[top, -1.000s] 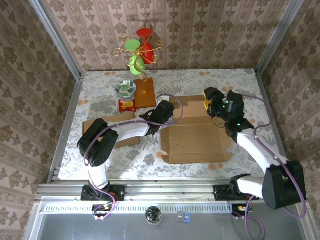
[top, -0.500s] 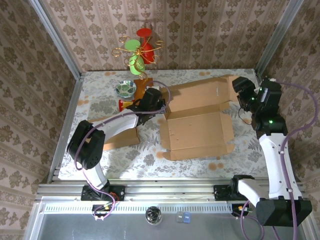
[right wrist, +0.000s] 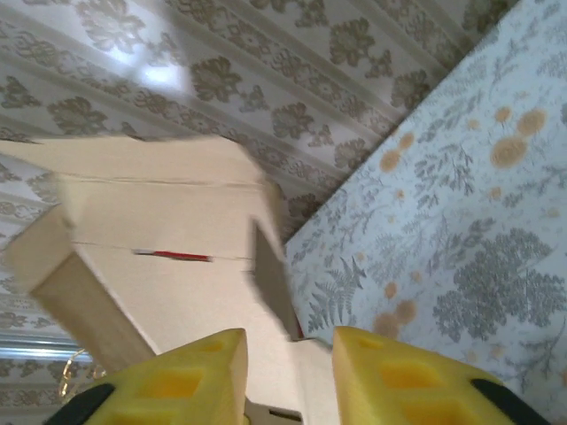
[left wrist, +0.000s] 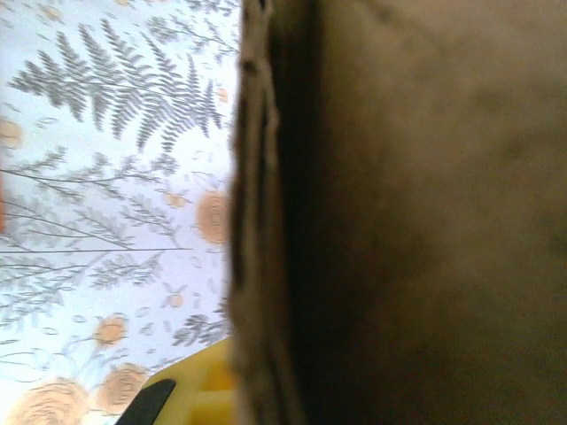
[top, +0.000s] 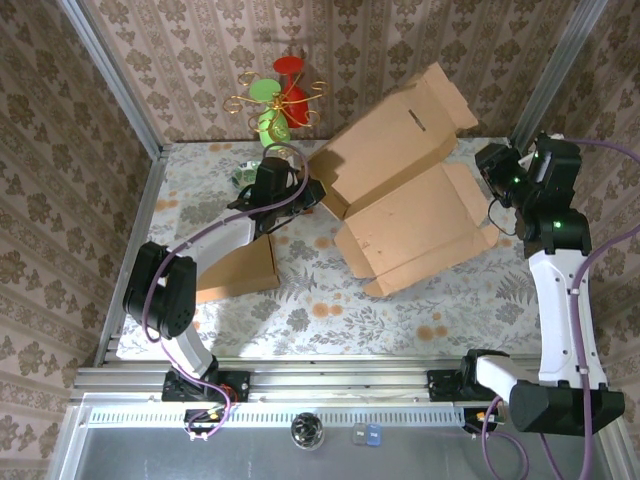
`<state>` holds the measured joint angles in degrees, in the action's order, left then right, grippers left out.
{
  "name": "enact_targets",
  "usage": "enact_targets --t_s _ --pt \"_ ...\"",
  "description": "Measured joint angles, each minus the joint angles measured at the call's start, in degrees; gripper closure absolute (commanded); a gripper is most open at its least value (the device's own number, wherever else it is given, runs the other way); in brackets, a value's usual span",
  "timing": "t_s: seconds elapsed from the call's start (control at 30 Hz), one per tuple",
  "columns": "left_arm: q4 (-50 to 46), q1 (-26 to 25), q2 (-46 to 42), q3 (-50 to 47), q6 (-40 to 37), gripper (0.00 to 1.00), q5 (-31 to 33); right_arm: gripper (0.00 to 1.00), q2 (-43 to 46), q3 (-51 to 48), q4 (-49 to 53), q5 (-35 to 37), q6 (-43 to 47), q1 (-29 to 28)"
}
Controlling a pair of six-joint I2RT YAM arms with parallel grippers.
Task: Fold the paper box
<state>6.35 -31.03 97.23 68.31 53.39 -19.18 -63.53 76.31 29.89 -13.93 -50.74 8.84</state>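
The left arm reaches from its base at the near left edge far over the table with the flowered cloth, its white forearm stretched toward the far centre, and the left gripper ends at the left corner of the large brown cardboard box. The right arm stands tall at the right side, bent at the top, so that the right gripper comes to the right edge of the same box. The box hangs between the two grippers above the far half of the table, half unfolded and tilted. Its long axis runs roughly from left to right, and the right end is farther or higher than the left; I cannot tell which. Its open inner side looks upward and toward the near edge, and one big flap rises behind it toward the papered far wall. Whether its near corner touches the cloth I cannot tell. In the left wrist view the box's edge runs just beside the yellow pad, and the left gripper is closed tight on this cardboard. In the right wrist view the right gripper has its yellow pads a little apart with nothing between them; the box is beyond their tips.
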Motion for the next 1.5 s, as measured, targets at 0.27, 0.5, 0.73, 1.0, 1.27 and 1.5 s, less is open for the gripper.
enact_targets --t_s 0.27,0.5,0.73,1.0,1.27,1.5 --pt "1.4 0.0 0.0 0.0 3.0 1.0 -5.4 0.58 -1.4 0.2 2.2 -3.2 2.7 2.4" --pt "1.4 1.1 0.2 0.0 3.8 1.0 -9.5 0.54 -2.7 0.1 -3.6 -11.0 1.1 3.2" --pt "1.4 1.4 1.7 0.5 4.0 1.0 -11.6 0.51 -3.1 -0.9 -10.4 -18.2 -1.9 3.2" --pt "0.0 1.4 1.8 1.5 4.0 1.0 -12.6 0.63 -5.9 -0.9 -13.1 -22.6 -3.3 3.0" --pt "-1.1 1.4 2.6 2.1 3.6 1.0 -12.9 0.73 -5.9 -0.9 -13.4 -23.0 -3.4 2.4" --pt "-1.9 1.2 3.7 3.6 2.7 1.0 -13.0 0.78 -6.7 -0.7 -13.0 -23.0 -3.3 0.8"
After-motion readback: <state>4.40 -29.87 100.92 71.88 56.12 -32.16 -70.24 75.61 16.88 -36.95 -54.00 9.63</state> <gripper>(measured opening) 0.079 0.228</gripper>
